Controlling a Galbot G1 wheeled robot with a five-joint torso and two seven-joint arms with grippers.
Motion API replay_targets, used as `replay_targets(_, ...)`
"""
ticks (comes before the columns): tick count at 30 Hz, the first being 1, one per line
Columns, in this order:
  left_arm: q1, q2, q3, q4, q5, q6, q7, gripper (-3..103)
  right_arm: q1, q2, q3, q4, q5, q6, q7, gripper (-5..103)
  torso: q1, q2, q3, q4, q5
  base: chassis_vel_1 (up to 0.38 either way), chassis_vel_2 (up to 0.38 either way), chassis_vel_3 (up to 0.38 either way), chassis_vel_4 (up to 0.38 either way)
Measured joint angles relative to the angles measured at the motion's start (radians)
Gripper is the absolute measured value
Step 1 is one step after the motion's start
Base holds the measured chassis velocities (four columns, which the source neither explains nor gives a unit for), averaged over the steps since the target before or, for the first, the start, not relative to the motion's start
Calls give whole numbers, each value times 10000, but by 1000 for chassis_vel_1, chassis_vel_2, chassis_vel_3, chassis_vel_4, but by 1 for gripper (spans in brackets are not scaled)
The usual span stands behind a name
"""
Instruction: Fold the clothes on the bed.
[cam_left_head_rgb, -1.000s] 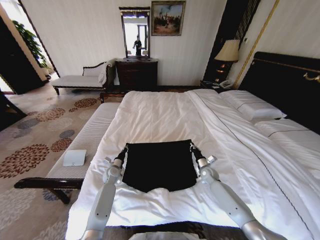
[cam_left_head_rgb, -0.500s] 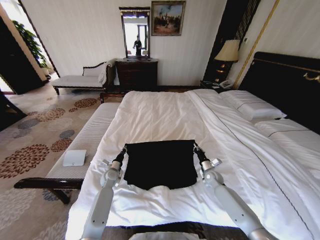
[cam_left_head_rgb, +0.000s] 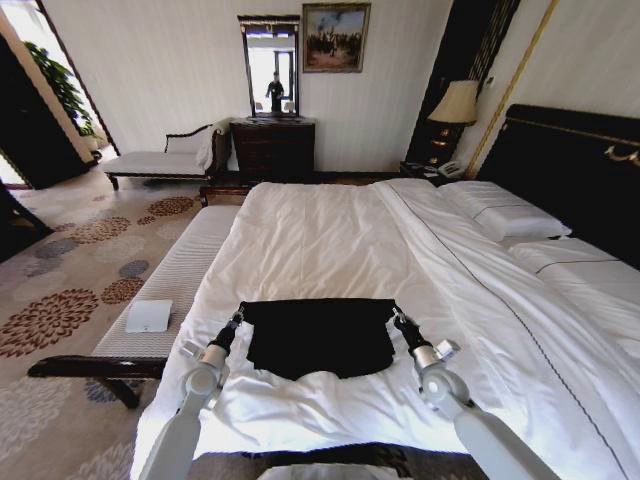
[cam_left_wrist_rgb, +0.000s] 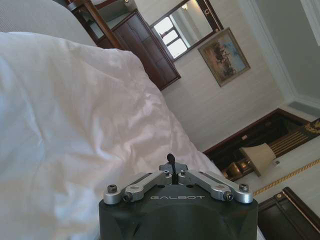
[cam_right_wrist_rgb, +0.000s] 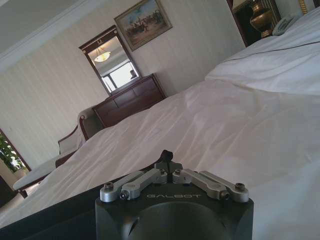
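Black T-shirt (cam_left_head_rgb: 320, 335), lying on the near part of the bed's white duvet (cam_left_head_rgb: 320, 235) and stretched taut between the two grippers. The left gripper (cam_left_head_rgb: 238, 315) pinches the far-left corner of the cloth, the right gripper (cam_left_head_rgb: 398, 315) the far-right corner; in both wrist views the fingers are drawn fully together on a sliver of dark fabric. Over the past second both grippers have drawn back toward the robot, carrying the far edge with them, so that the visible dark panel is shorter front to back than before and its far edge runs straight from one gripper to the other. This suggests a fold of the far portion over the near portion is under way, not yet laid flat. A grey-striped bench (cam_left_head_rgb: 175, 285) stands beyond the left gripper, pillows (cam_left_head_rgb: 505, 215) well beyond the right.
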Motion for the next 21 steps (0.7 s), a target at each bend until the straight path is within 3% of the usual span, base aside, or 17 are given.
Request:
replay_targets(11,1466,232,139,-398,638,-67,592,0,-1139,223,256,-22,-739,240,-27,0,1,-1,2,3,2,0,0,0,0)
replay_targets(19,1572,148,235,-476,1256,-235,366,-2,-1527,366,268,80,-1271,249,153,-1,2,-1,2,0,2,0,0,0,0)
replay_targets(20,1629,128,223,-597,1448,-289,228,7,-1651,415,329,220,-1377,233,230,4,3,-3,2,0,2,0,0,0,0)
replay_targets(21,1701,96,170,-771,1606,-334,130,7,-1760,448,407,393,-1441,231,275,9,3,-3,3,0,1,0,0,0,0)
